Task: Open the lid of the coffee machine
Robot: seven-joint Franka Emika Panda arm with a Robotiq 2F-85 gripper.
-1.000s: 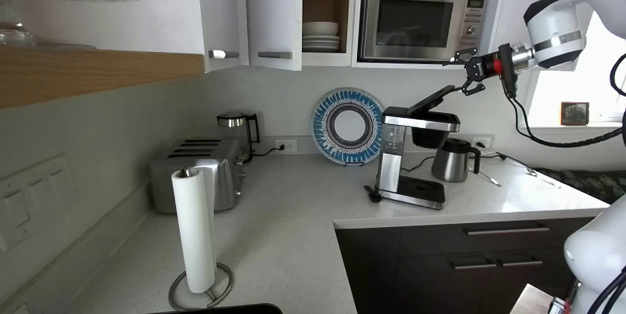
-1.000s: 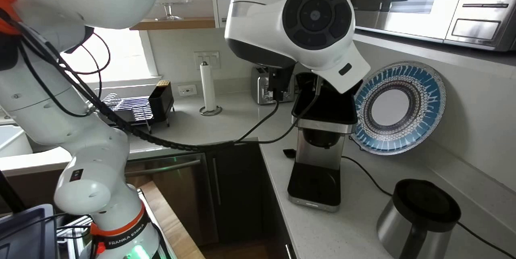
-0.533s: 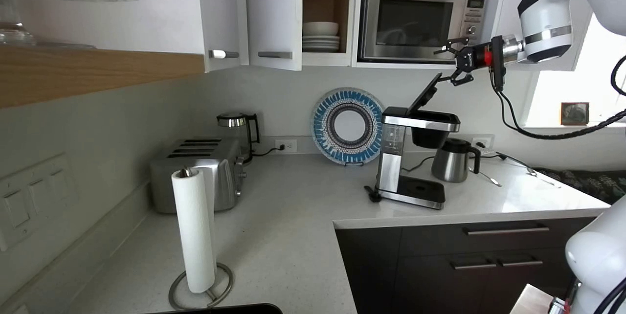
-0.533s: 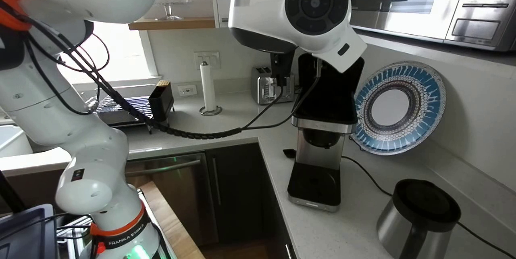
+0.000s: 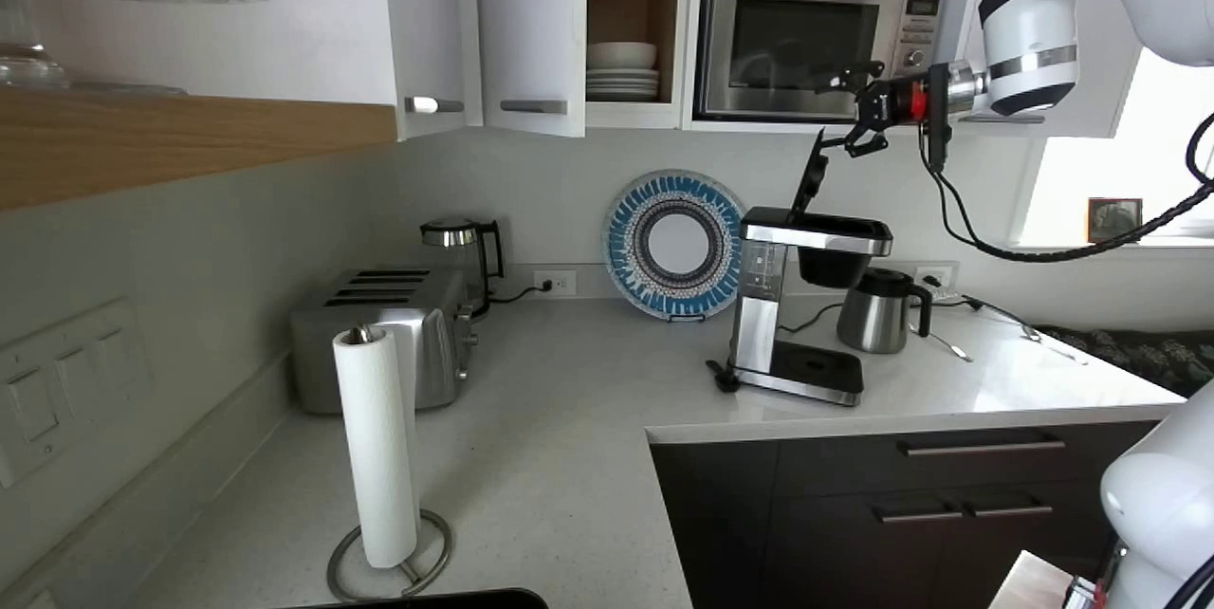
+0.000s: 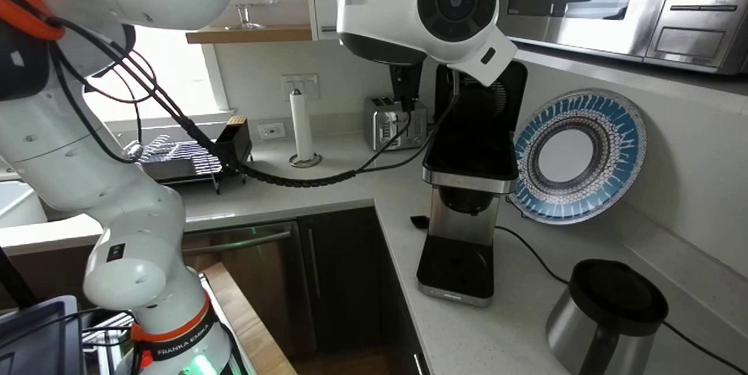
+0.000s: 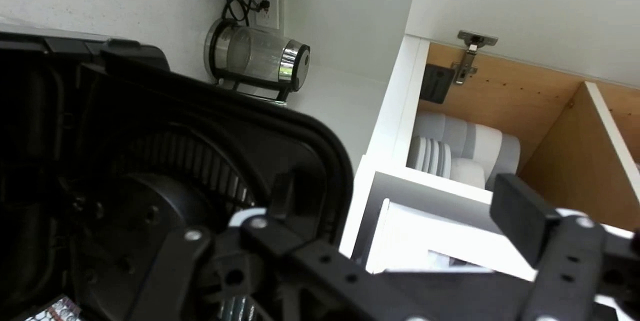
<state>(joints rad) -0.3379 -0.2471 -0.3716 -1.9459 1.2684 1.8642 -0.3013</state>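
Note:
The coffee machine [image 5: 756, 334], silver and black, stands on the counter; its base also shows in an exterior view [image 6: 456, 270]. Its dark lid [image 5: 809, 175] is raised, nearly upright at its hinge, with the black top opening exposed. The lid's inner side [image 6: 485, 109] faces the arm, and its ribbed inner face fills the left of the wrist view [image 7: 305, 161]. My gripper [image 5: 833, 113] is open; its lower fingertip appears to touch the lid's inner face near the top edge. In the wrist view the jaws [image 7: 402, 206] are wide apart with nothing between them.
A microwave [image 5: 801, 45] sits on a shelf right behind the gripper. A blue patterned plate [image 5: 675, 244] stands behind the machine. A steel carafe [image 5: 874, 310] is beside it. A toaster [image 5: 379, 334], a glass kettle [image 5: 455, 253] and a paper towel roll [image 5: 375, 448] stand farther along.
The lid has swung up from a low slant to nearly upright. My gripper has moved forward and slightly up with its lower finger against the lid, staying open.

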